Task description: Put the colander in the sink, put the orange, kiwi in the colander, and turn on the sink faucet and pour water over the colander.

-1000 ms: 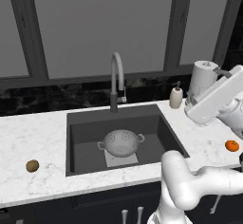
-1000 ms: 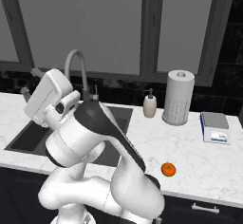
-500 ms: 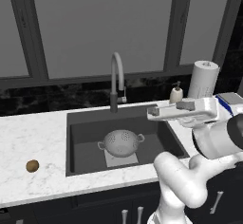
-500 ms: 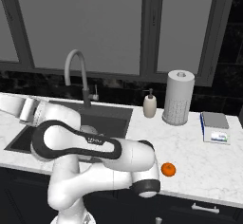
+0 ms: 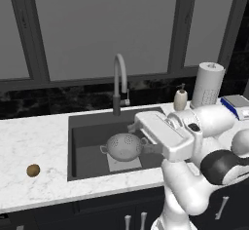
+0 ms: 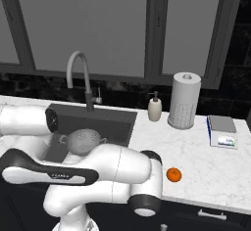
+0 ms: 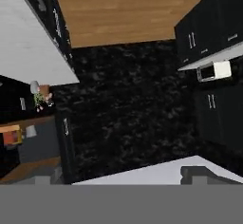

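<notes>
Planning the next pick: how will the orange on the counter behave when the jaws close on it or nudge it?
The orange looks round and smooth, so it will probably roll if nudged on the flat marble counter. It seems small and firm, likely light, though it may slip from an off-centre grip.

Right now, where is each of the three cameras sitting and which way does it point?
Left base view: behind the arm's left, facing the sink, colander and kiwi; white arm at lower right.
Right base view: behind its right, facing the counter with the orange; arm at lower left.
Hand view: on the hand, facing dark floor and cabinets.
Both base views share sink, colander and faucet.
</notes>
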Robot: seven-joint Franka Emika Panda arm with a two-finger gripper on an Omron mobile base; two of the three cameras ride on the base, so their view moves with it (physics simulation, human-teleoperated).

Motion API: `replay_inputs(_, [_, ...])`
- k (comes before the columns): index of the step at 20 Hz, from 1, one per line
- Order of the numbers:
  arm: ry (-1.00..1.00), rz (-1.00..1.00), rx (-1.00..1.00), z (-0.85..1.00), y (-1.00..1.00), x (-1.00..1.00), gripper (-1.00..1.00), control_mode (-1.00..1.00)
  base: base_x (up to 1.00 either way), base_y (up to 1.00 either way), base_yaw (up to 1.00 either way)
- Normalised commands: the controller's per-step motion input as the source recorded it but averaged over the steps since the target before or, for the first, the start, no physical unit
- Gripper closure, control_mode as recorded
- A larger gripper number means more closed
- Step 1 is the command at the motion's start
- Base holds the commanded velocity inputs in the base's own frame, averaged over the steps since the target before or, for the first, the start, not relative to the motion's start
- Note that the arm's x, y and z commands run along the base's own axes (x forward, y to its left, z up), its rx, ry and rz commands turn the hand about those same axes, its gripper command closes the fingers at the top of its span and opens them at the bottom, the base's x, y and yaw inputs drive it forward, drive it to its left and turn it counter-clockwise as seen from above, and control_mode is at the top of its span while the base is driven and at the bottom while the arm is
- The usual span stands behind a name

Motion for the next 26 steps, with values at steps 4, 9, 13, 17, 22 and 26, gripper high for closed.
replay_inputs(4, [-0.27,-0.49,-0.37,0.03,0.51,-0.07,-1.00,-1.00,0.00,0.00,0.00])
replay_inputs(9, [0.05,-0.44,-0.35,0.00,0.59,0.02,-1.00,-1.00,0.00,0.00,0.00])
replay_inputs(13, [0.44,-0.24,-0.36,0.00,0.49,0.30,-1.00,-1.00,0.00,0.00,0.00])
replay_inputs(17, [0.54,-0.20,-0.46,-0.07,0.47,0.46,-1.00,-1.00,0.00,0.00,0.00])
replay_inputs(22, [0.27,-0.29,-0.42,-0.49,0.35,0.28,-1.00,-1.00,0.00,0.00,0.00])
replay_inputs(26, [0.16,-0.35,-0.33,-0.78,0.33,0.14,-1.00,-1.00,0.00,0.00,0.00])
